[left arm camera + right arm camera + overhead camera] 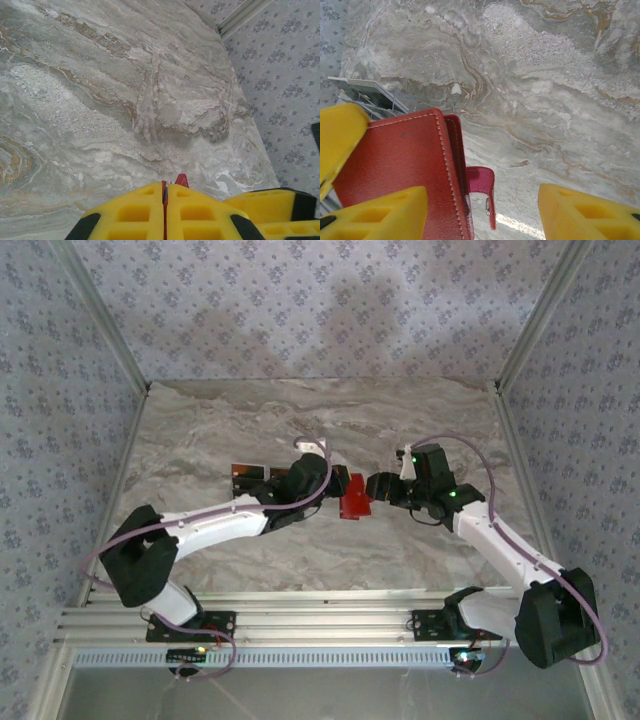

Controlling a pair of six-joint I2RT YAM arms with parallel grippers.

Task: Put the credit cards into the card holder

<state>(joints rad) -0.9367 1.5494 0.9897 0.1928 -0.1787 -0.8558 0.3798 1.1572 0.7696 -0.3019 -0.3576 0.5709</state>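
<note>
Red card holder [353,497] sits mid-bench [240,420] between both arms, seemingly raised. A thin red edge of it is pinched by the left fingers [135,212], pressed together. Beside it the right fingers [580,210] stand spread, gripping nothing; snap tab [481,181] dangles between them. Looks light, soft and floppy, so grip the stitched cover edge. The credit cards [245,472] lie further left.

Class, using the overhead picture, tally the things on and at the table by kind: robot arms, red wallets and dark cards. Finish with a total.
Robot arms: 2
Red card holder: 1
Dark credit cards: 3 showing; others may be hidden
Total: 6
</note>
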